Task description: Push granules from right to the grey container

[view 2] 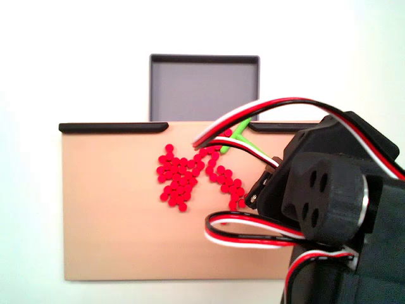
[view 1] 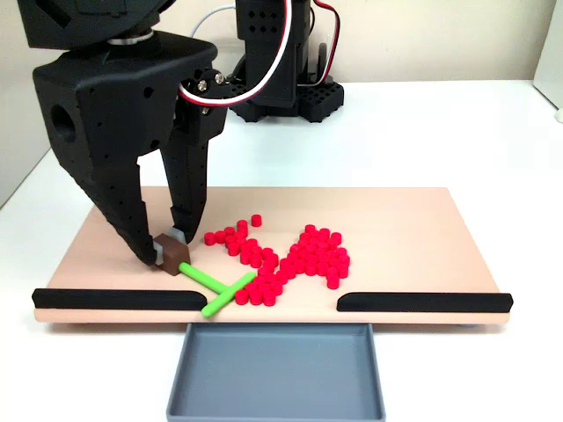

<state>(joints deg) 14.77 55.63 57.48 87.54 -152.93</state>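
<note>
The granules point(view 1: 281, 259) lie heaped on the tan board point(view 1: 413, 229), just behind the gap between the black strips point(view 1: 119, 299); the grey container point(view 1: 277, 374) beyond that gap holds none, so all pushing seems left. The tool point(view 1: 167, 251) is clamped on the green T-shaped stick point(view 1: 215, 286), whose crossbar touches the heap's edge.

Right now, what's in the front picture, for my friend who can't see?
A black claw holds a green T-stick beside red granules on a tan board. An empty grey tray sits below.
</note>
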